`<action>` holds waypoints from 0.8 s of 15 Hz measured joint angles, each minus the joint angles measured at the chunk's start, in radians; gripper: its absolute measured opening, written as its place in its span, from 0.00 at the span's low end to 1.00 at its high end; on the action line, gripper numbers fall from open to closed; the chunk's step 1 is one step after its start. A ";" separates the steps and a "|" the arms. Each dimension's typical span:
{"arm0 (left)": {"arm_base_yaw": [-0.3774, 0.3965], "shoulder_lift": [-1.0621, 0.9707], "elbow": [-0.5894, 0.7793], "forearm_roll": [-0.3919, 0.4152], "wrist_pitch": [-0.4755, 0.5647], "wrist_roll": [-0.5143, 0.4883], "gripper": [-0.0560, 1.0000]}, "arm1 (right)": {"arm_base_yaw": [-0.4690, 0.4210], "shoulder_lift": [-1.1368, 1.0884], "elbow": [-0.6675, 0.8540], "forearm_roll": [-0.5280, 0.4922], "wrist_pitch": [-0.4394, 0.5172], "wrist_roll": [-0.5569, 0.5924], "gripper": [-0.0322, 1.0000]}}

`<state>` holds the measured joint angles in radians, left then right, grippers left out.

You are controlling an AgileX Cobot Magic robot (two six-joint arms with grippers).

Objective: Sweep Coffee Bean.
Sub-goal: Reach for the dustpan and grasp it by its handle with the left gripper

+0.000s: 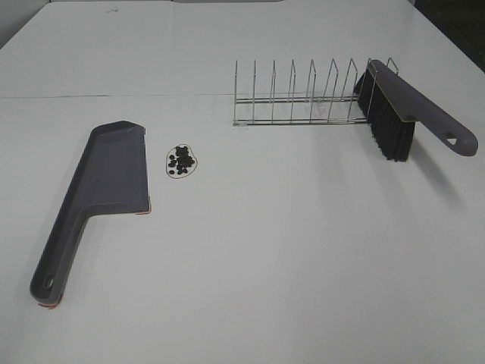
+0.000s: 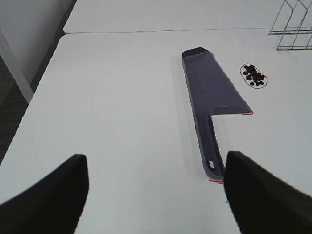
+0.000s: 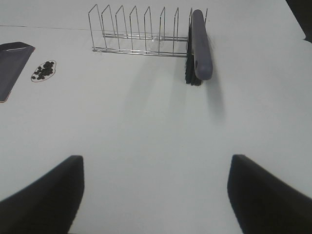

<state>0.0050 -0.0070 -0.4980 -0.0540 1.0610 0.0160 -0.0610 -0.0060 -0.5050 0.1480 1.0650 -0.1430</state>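
— Spotted the coffee bean (image 1: 181, 160) cluster where?
— Lay loose on the table (image 1: 265, 265), left of its middle, just beside the dustpan (image 1: 106, 178) blade's long edge, not touching it.
— And the brush (image 1: 394, 114)?
— Rested at the right end of the wire rack (image 1: 295, 98), bristles down, toward the far right corner.
— Left gripper (image 2: 157, 161)?
— Stood spread wide, gripped nothing, hung short of the dustpan's handle.
— Right gripper (image 3: 156, 160)?
— Likewise gaped wide and empty, well apart from the brush.

Matt plastic dustpan (image 1: 106, 174), shiny wire rack (image 1: 299, 95), smooth white table (image 1: 303, 250).
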 joint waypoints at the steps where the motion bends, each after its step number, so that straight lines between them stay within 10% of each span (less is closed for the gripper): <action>1: 0.000 0.002 0.000 -0.004 0.000 0.000 0.73 | 0.000 0.000 0.000 0.000 0.000 0.000 0.77; 12: 0.000 0.694 -0.133 -0.191 -0.263 0.028 0.73 | 0.000 0.000 0.000 0.000 0.000 0.000 0.77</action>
<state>0.0050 0.6870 -0.6310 -0.2450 0.7980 0.0440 -0.0610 -0.0060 -0.5050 0.1480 1.0650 -0.1430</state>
